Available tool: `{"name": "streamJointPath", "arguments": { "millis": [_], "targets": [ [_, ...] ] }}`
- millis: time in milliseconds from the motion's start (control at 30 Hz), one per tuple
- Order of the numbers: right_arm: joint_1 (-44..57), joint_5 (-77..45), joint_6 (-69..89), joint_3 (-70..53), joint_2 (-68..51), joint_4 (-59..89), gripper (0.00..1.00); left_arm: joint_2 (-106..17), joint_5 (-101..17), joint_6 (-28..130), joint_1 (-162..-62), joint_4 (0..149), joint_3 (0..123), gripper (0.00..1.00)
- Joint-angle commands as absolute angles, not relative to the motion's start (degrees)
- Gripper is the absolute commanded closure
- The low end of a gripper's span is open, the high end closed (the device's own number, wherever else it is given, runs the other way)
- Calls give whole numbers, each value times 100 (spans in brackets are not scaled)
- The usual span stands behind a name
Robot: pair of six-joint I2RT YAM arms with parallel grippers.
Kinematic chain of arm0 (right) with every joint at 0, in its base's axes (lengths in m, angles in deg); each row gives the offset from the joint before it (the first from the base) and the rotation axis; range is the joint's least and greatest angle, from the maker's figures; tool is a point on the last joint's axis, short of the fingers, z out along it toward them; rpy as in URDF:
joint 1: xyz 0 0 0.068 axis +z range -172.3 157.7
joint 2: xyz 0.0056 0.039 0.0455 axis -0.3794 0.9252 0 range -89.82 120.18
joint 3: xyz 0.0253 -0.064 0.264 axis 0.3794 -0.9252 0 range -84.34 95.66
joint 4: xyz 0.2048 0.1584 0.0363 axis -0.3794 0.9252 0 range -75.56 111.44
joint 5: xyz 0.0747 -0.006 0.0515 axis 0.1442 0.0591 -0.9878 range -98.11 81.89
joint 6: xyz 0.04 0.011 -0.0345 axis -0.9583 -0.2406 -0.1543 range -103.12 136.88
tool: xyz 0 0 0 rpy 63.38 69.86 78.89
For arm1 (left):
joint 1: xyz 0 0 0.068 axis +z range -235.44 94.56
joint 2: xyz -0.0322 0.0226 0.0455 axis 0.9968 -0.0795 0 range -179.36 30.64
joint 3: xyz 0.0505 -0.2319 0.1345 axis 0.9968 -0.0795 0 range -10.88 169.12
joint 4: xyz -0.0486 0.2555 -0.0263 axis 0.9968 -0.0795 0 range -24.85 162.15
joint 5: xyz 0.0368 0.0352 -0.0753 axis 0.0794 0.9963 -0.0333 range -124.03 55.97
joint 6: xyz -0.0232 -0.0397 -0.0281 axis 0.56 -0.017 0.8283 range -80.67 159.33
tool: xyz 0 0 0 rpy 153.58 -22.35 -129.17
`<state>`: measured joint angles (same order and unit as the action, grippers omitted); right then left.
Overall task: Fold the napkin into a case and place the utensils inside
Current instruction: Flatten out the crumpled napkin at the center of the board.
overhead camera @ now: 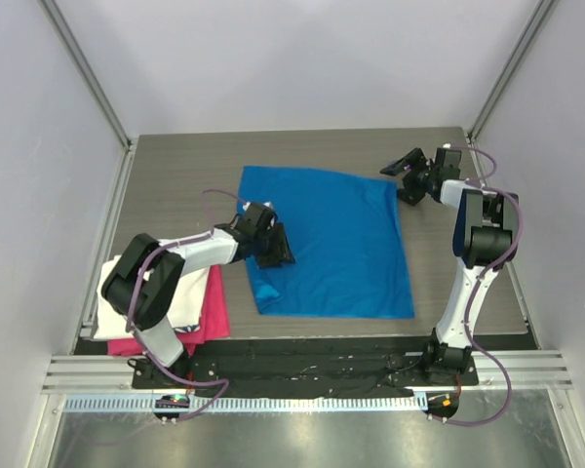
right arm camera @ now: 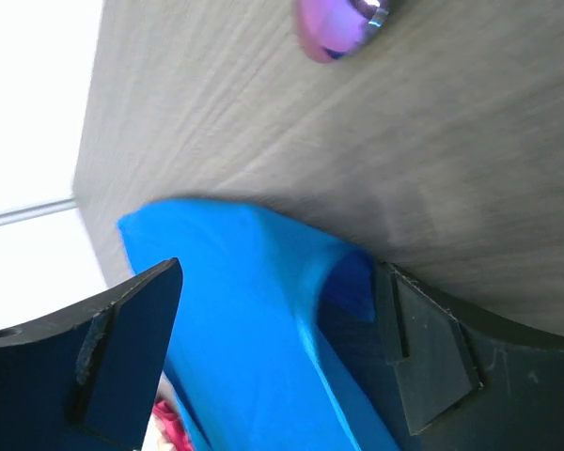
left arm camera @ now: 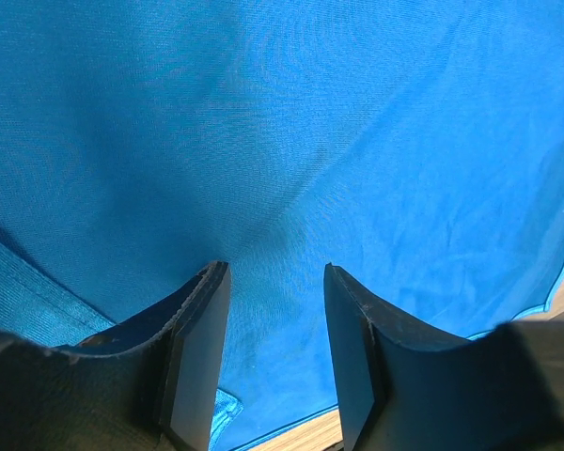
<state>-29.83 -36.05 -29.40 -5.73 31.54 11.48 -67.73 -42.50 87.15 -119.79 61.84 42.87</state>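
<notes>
Top external view: the blue napkin (overhead camera: 331, 244) lies spread out in the middle of the table (overhead camera: 175, 166). The left gripper (overhead camera: 273, 249) is down at the napkin's left edge. The right gripper (overhead camera: 409, 175) is by the napkin's far right corner, wide open and holding nothing. A white cloth (overhead camera: 190, 292) and a pink cloth (overhead camera: 213, 307) lie together at the left.

Left wrist view: the fingers (left arm camera: 197, 348) stand apart, with only blue napkin past them.

Right wrist view: a bumpy napkin corner shows between the wide fingers (right arm camera: 122, 348). A round purple utensil (right arm camera: 336, 26) rests on the table nearby.
</notes>
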Motion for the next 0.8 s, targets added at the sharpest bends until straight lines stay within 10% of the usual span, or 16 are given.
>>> {"name": "streamJointPath", "arguments": {
  "millis": [0, 300, 500, 600, 767],
  "targets": [
    [-2933, -4045, -3067, -147, 3393, 461, 11, -6701, -3930, 8591, -11928, 5703, 3992, 50],
    [-2863, -4475, -3401, 503, 3613, -349, 48, -6640, -3983, 8644, -11928, 5756, 3825, 52],
    [-2705, -4599, -3225, 1216, 3552, -68, 98, -6499, -3930, 8680, -11928, 5774, 3684, 52],
    [-2704, -4407, -3041, 1120, 3350, 343, 96, -6464, -3974, 8688, -11928, 5791, 3693, 52],
    [-2713, -3290, -2654, 628, 3015, 1583, 53, -6446, -4035, 8671, -11928, 5782, 3754, 51]
  ]
}}
